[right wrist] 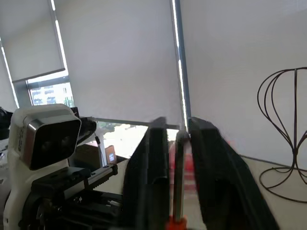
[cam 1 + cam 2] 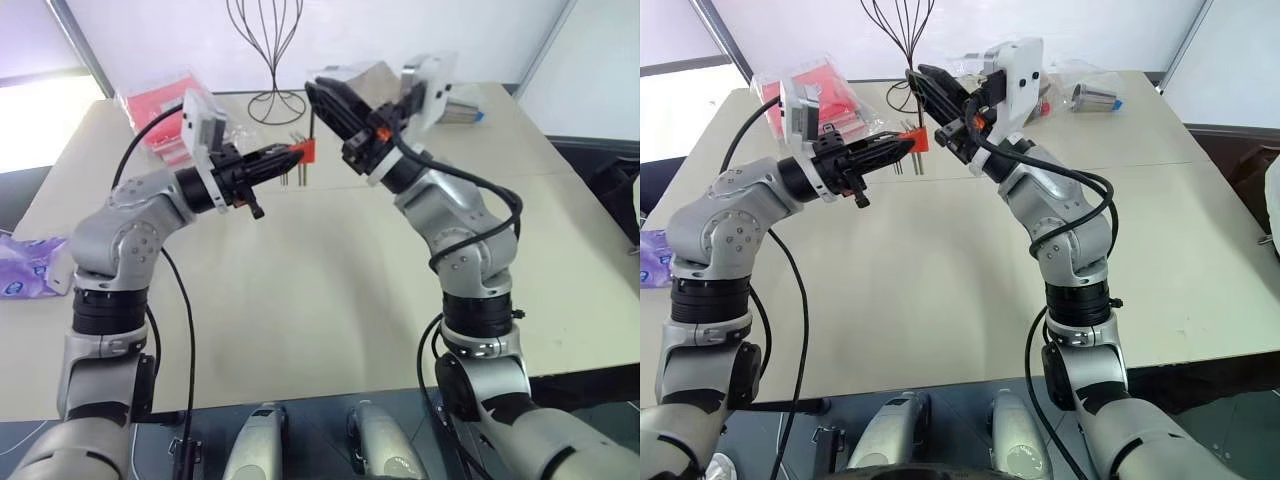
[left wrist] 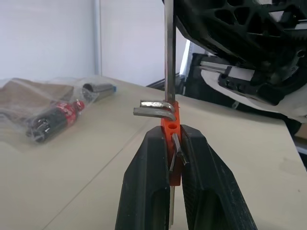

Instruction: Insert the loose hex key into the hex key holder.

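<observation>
Seating: your thin dark grey L-shaped metal hex key (image 3: 169,57) stands in the small orange-red plastic holder (image 3: 171,125).
Left gripper (image 3: 172,158): clamped on holder.
Right gripper (image 1: 176,143): fingers apart around key shaft.
Next: judge it needs pressing home.

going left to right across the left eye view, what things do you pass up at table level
purple packet → red packets in clear plastic → left gripper shut on the hex key holder → black wire stand overlaps it, so its place is unclear → right gripper → metal cylinder with a blue end

holder (image 3: 171,136) in left pincer (image 3: 171,191) | loose key (image 3: 169,52) in holder, between right pincer (image 1: 176,158) fingers
</observation>
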Robot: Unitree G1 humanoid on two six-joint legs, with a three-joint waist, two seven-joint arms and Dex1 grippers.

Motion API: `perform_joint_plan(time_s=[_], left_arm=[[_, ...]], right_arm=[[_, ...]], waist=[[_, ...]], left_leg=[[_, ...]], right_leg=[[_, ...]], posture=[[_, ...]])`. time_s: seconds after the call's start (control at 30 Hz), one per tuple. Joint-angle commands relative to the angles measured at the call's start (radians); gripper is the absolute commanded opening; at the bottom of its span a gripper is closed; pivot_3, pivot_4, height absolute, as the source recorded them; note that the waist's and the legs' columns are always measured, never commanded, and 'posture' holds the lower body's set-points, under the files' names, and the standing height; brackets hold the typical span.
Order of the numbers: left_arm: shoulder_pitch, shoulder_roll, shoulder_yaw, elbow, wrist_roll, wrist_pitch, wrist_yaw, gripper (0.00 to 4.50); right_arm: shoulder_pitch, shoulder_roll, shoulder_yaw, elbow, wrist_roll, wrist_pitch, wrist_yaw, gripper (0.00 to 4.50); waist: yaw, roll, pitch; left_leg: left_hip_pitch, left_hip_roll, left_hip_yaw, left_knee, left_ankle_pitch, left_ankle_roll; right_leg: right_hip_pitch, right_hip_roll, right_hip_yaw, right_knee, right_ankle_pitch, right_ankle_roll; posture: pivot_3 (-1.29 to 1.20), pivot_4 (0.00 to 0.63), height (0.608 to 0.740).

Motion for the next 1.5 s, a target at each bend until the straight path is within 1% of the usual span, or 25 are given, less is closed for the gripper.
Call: perform_joint_plan(time_s=[0.03, 0.13, 0.17, 0.33, 0.57, 0.73, 0.83, 0.93, 1.03, 1.1, 1.2, 1.3, 1.37, 1.5], left_arm=[[-0.034, 0.004, 0.029, -0.008, 0.0, -0.025, 0.001, 0.0], [-0.042, 0.003, 0.028, -0.003, 0.001, -0.026, -0.001, 0.0], [-0.044, 0.002, 0.028, -0.003, 0.001, -0.026, -0.001, 0.0], [-0.047, 0.003, 0.029, -0.002, 0.002, -0.026, -0.003, 0.0], [-0.013, -0.016, 0.02, -0.022, -0.011, 0.0, 0.004, 0.0], [-0.002, -0.09, 0.006, -0.018, -0.048, 0.08, 0.055, 0.0], [-0.005, -0.17, -0.013, 0.002, -0.073, 0.13, 0.092, 0.0], [0.01, -0.226, -0.074, 0.023, -0.048, 0.139, 0.085, 0.0], [0.026, -0.279, -0.142, 0.08, -0.015, 0.127, 0.065, 0.0], [0.03, -0.3, -0.165, 0.114, 0.005, 0.117, 0.054, 0.0], [0.04, -0.354, -0.205, 0.189, 0.034, 0.106, 0.037, 0.0], [0.047, -0.405, -0.238, 0.262, 0.071, 0.09, 0.032, 0.0], [0.039, -0.449, -0.241, 0.34, 0.103, 0.062, 0.055, 0.0], [0.024, -0.485, -0.224, 0.438, 0.145, 0.034, 0.076, 0.0]], right_arm=[[-0.012, -0.002, -0.003, -0.047, 0.009, -0.008, 0.003, 2.55], [-0.005, -0.003, 0.006, -0.051, 0.008, -0.003, 0.004, 4.15], [-0.001, -0.007, 0.011, -0.055, 0.005, -0.001, 0.008, 4.42], [0.016, -0.033, 0.011, -0.066, -0.002, 0.002, 0.013, 4.42], [0.148, -0.209, -0.051, -0.163, 0.027, 0.078, 0.061, 4.42], [0.224, -0.331, -0.111, -0.235, 0.04, 0.133, 0.07, 4.42], [0.273, -0.437, -0.154, -0.301, 0.06, 0.198, 0.091, 4.42], [0.33, -0.562, -0.191, -0.381, 0.078, 0.23, 0.153, 4.42], [0.434, -0.725, -0.219, -0.47, 0.061, 0.239, 0.251, 4.42], [0.479, -0.782, -0.232, -0.501, 0.062, 0.241, 0.274, 4.42], [0.538, -0.816, -0.265, -0.528, 0.048, 0.23, 0.271, 4.42], [0.57, -0.812, -0.279, -0.548, 0.029, 0.228, 0.242, 4.42], [0.588, -0.807, -0.286, -0.564, 0.021, 0.23, 0.227, 4.42], [0.604, -0.806, -0.287, -0.583, 0.014, 0.23, 0.212, 4.42]], waist=[[0.0, 0.0, 0.0], [0.0, 0.0, 0.0], [0.0, 0.0, 0.0], [0.0, 0.0, 0.0], [0.008, 0.0, 0.0], [0.008, 0.0, 0.0], [0.01, 0.0, 0.0], [0.024, 0.0, 0.0], [0.03, 0.0, 0.0], [0.029, -0.001, 0.0], [0.029, -0.001, 0.0], [0.031, -0.001, 0.0], [0.032, -0.001, 0.0], [0.031, -0.001, 0.0]], left_leg=[[0.0, 0.0, 0.0, 0.0, 0.0, 0.0], [0.0, 0.0, 0.0, 0.0, 0.0, 0.0], [0.0, 0.0, 0.0, 0.0, 0.0, 0.0], [0.0, 0.0, 0.0, 0.0, 0.0, 0.0], [-0.002, 0.0, 0.0, 0.0, 0.0, 0.0], [-0.003, 0.0, -0.001, 0.001, 0.0, 0.0], [-0.004, 0.0, -0.001, 0.001, 0.0, 0.0], [-0.005, -0.001, -0.001, 0.002, 0.0, 0.0], [-0.005, -0.001, -0.001, 0.002, 0.0, 0.0], [-0.005, -0.002, 0.0, 0.002, 0.0, 0.0], [-0.005, -0.002, 0.0, 0.003, 0.0, 0.0], [-0.005, -0.002, 0.0, 0.004, 0.0, 0.0], [-0.006, -0.002, 0.0, 0.006, 0.0, 0.001], [-0.008, -0.002, -0.001, 0.008, -0.001, 0.001]], right_leg=[[0.0, 0.0, 0.0, 0.0, 0.0, 0.0], [0.0, 0.0, 0.0, 0.0, 0.0, 0.0], [0.0, 0.0, 0.0, 0.0, 0.0, 0.0], [0.0, 0.0, 0.0, 0.0, 0.0, 0.0], [0.0, 0.0, 0.0, -0.002, 0.0, 0.0], [-0.001, 0.0, 0.0, -0.002, 0.0, 0.0], [-0.001, 0.0, -0.001, -0.002, 0.0, 0.0], [-0.001, 0.0, -0.001, -0.002, 0.0, 0.0], [-0.001, 0.0, -0.001, -0.003, 0.0, 0.0], [0.0, 0.001, -0.002, -0.004, 0.0, 0.001], [0.0, 0.002, -0.001, -0.004, 0.0, 0.001], [0.001, 0.002, -0.001, -0.004, 0.0, 0.001], [0.001, 0.002, -0.002, -0.004, 0.0, 0.001], [0.001, 0.001, -0.002, -0.004, 0.0, 0.001]], posture=[[0.0, 0.15, 0.74], [0.0, 0.15, 0.74], [0.0, 0.15, 0.74], [0.0, 0.15, 0.74], [0.0, 0.15, 0.74], [0.0, 0.15, 0.74], [0.0, 0.15, 0.74], [0.0, 0.15, 0.74], [0.0, 0.15, 0.74], [0.0, 0.15, 0.74], [0.0, 0.15, 0.74], [0.0, 0.15, 0.74], [0.0, 0.15, 0.74], [0.0, 0.15, 0.74]])
